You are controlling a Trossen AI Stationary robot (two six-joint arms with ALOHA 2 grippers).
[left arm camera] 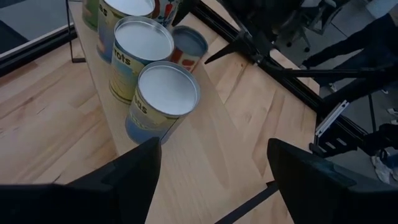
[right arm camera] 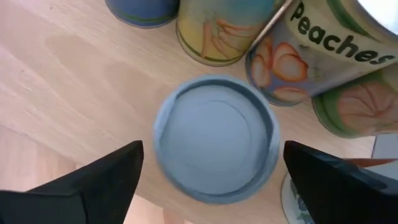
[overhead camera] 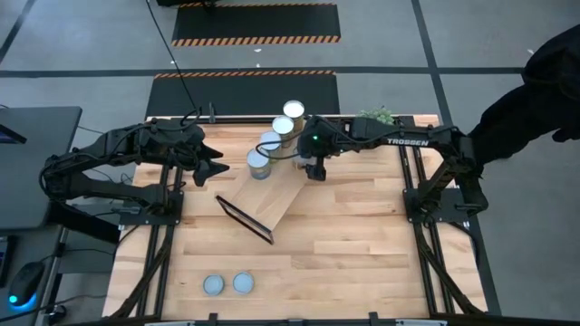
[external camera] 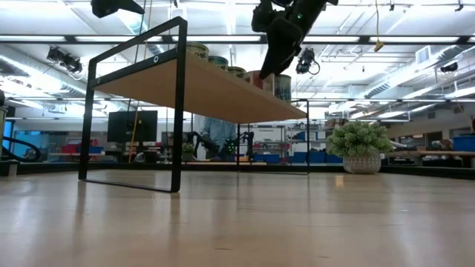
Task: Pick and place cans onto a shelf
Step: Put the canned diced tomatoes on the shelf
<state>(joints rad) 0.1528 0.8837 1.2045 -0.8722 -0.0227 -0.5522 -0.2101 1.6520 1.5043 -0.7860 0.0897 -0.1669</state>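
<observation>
On the wooden table (overhead camera: 362, 235) we see the shelf (overhead camera: 272, 201), long axis diagonal. Upright cans (overhead camera: 259, 164) line its far end. The right gripper (overhead camera: 314, 170) hangs spread over a short can (right arm camera: 214, 138). The left gripper (overhead camera: 214, 159), released, waits nearby.

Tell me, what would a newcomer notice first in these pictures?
A row of silver-topped metal cans stands along the long light-wood shelf mid-table. The right pincer hangs open above a low blue-grey tin beside that row. Two more round tins wait at the table's near edge.
</observation>
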